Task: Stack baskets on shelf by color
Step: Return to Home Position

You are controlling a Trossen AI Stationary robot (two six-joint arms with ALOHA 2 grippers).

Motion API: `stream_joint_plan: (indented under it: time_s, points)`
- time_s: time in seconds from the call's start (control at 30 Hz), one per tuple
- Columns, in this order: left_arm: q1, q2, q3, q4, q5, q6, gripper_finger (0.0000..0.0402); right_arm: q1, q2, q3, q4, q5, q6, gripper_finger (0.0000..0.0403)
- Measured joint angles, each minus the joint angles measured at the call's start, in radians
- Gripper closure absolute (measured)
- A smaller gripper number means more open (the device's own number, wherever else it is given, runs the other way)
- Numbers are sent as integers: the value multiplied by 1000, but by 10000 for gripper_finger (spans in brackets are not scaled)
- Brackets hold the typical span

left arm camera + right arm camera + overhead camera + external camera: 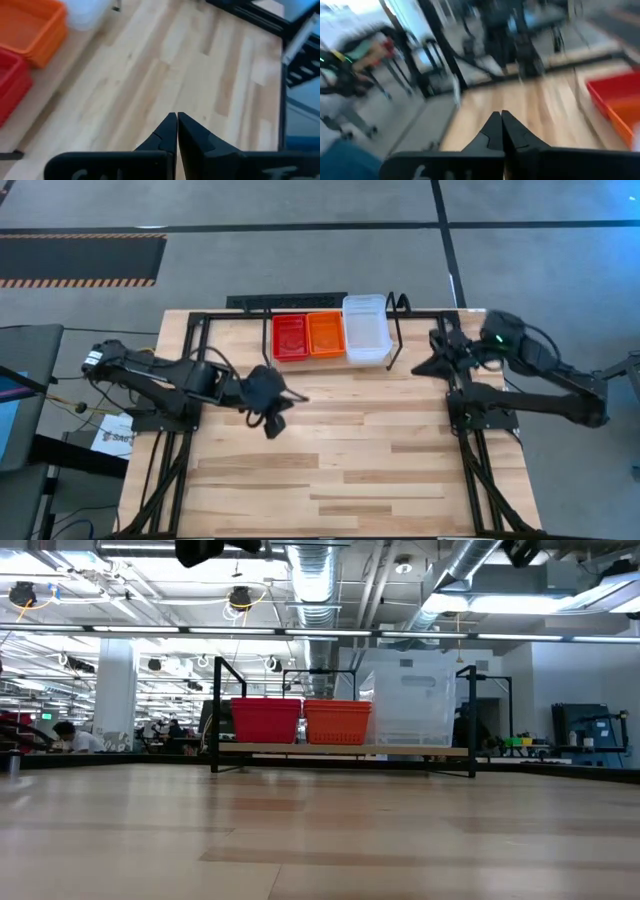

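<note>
Left pincer (290,395): clenched, holding nothing. In my left wrist view the two dark fingertips (170,122) press flat against each other with no gap. The pincer hangs above the pale wooden table (350,470), left of centre and on the near side of the baskets, apart from all of them.

Right pincer (418,368): also clenched and empty, its fingertips meeting in my right wrist view. It hangs over the table's right part, just beside the right end of the shelf, touching neither the shelf nor any basket.

Low black metal rod shelf (213,730): it stands at the far edge of the table, its looped uprights at either end. All the baskets rest on it in one row, sorted by colour.

- Stack of red plastic mesh baskets (290,337): at the left end.
- Stack of orange plastic mesh baskets (325,334): in the middle, touching the red stack.
- Stack of translucent clear plastic baskets (366,330): at the right end, against the orange stack. It is wider than the others and, in the low view, stands taller than both.

All three stacks sit upright and level. The red and orange tops are at about the same height.
</note>
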Motion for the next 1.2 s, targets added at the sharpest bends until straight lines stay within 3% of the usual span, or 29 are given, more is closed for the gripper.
stream_joint_plan:
  time_s: [0.13, 0.27, 0.37, 0.5, 0.63, 0.7, 0.8, 0.93, 1.1, 1.2]
  points:
    - [-72, -14, 0, 22, 4, 47, 401, 176, -143, -167, 242, 186, 152, 403]
    - [-107, -38, -52, 191, 143, 171, 401, 358, -218, -284, 377, 309, 222, 403]
    - [-86, -80, -183, 350, 228, 203, 401, 476, -225, -314, 414, 382, 227, 403]
    - [12, -139, -408, 490, 317, 132, 401, 606, -200, -314, 435, 511, 229, 403]
    - [115, -190, -642, 937, 507, 94, 402, 697, -175, -314, 467, 555, 228, 403]
    - [152, -197, -742, 1166, 532, 85, 401, 727, -169, -314, 473, 586, 214, 403]
    - [196, -195, -853, 1347, 517, 68, 401, 749, -161, -314, 474, 610, 146, 403]
    - [241, -193, -914, 1376, 522, 64, 401, 734, -136, -313, 456, 622, 56, 403]
    - [297, -194, -917, 1288, 598, 146, 402, 678, -138, -313, 365, 619, 74, 403]
    - [318, -196, -918, 1224, 585, 51, 402, 637, -149, -313, 361, 627, 132, 402]
